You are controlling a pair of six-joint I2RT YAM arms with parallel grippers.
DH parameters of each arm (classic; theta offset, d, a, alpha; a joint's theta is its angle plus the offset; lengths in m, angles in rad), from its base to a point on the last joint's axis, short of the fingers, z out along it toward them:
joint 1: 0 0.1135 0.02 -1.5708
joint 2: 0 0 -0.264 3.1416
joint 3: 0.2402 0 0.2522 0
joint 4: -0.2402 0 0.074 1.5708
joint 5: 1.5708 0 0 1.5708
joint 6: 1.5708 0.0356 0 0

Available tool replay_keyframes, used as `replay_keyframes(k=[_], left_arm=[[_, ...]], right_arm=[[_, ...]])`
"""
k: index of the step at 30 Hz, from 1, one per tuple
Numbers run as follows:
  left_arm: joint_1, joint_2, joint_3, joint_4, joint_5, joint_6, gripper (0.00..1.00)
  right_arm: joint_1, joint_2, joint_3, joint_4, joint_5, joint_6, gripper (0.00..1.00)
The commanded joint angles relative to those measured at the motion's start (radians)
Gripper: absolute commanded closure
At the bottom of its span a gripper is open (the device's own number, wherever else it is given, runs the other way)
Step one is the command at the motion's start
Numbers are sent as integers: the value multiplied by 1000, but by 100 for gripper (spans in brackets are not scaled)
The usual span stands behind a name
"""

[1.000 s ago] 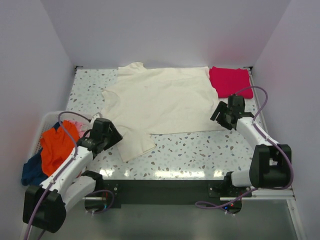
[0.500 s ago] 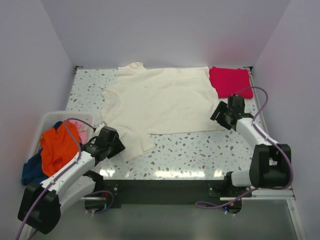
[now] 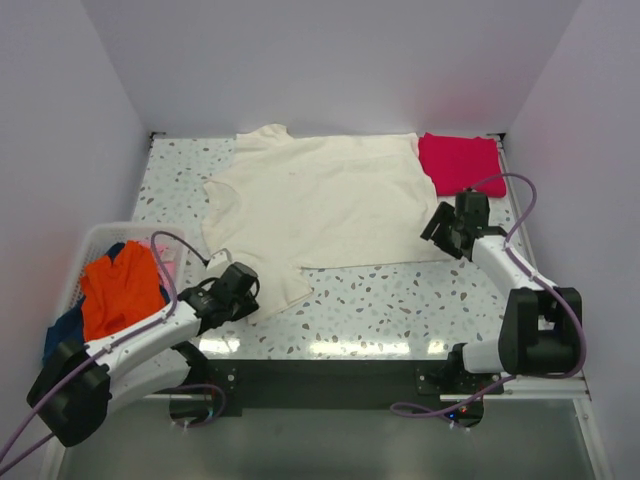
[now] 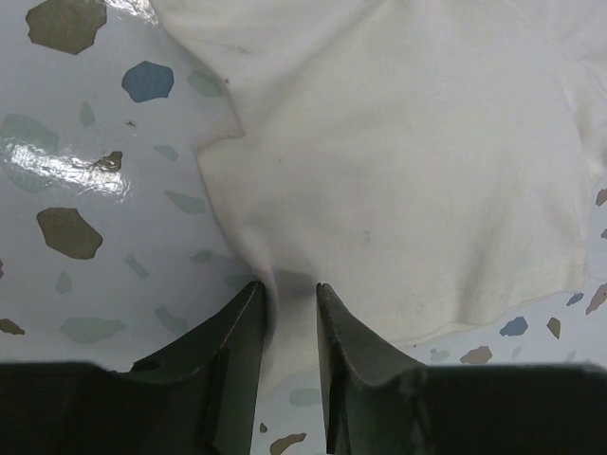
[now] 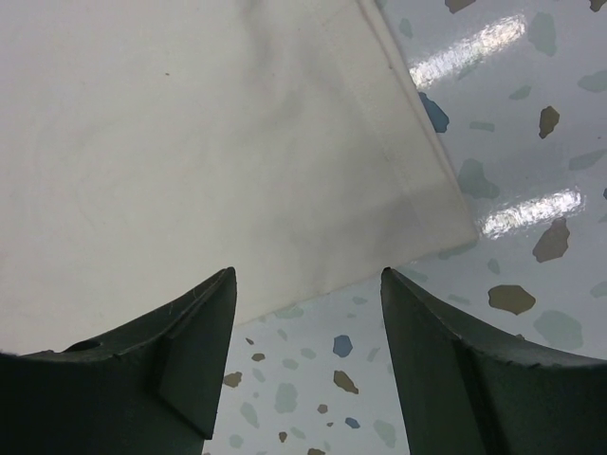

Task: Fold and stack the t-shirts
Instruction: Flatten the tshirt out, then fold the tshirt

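Remote notes, working downward by size

- Glossy white speckled stone-pattern table (image 3: 400, 300): under both sets of jaws
- Cream off-white soft cloth t-shirt (image 3: 320, 205): spread flat, lying between the two grippers. I see one sleeve reaching down toward the left jaws, and the bottom hem corner just ahead of the right jaws
- White slatted plastic basket (image 3: 95, 235): outboard of the left jaws, at the table's edge
- Orange cloth t-shirt (image 3: 115, 290): heaped in that basket, beside the left arm
- Magenta-red cloth t-shirt (image 3: 460, 162): folded, beyond the right jaws, touching the cream shirt's far corner
- Dark blue cloth t-shirt (image 3: 62, 340): hangs over the basket's near end, behind the left jaws
- Pink cloth t-shirt (image 3: 165, 265): only a sliver shows, just behind the left jaws
- Left gripper (image 4: 287, 289): jaws narrowly apart, with the sleeve's edge running into the gap. I cannot tell whether they pinch it
- Right gripper (image 5: 307, 275): jaws spread wide, nothing between them, hovering at the hem corner
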Motion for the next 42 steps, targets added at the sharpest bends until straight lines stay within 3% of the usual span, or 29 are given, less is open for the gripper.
replay_keyframes(k=[1, 2, 3, 5, 6, 17, 25, 33, 42], left_arm=[[-42, 67, -1, -36, -18, -58, 68], [-43, 70, 7, -37, -24, -51, 81], [-43, 69, 25, -39, -25, -42, 88], [-43, 48, 47, -62, -39, -24, 99], [-43, 34, 73, -72, -47, -19, 100], [-43, -149, 235, -246, -45, 64, 100], [-43, -224, 199, -258, -2, 67, 100], [-43, -265, 183, -267, -2, 73, 100], [-43, -273, 208, -275, -8, 82, 100]], right_arm=[[-1, 22, 33, 20, 44, 16, 35], [-2, 28, 39, 17, 49, 16, 35], [-4, 33, 50, 11, 56, 15, 35], [-4, 48, 60, 8, 65, 15, 35], [-7, 54, 70, 2, 73, 13, 35], [-54, 93, 62, 0, 121, 15, 36], [-106, 96, 39, 3, 144, 19, 40], [-122, 132, 30, 31, 99, 44, 53], [-120, 140, -45, 74, 90, 58, 55]])
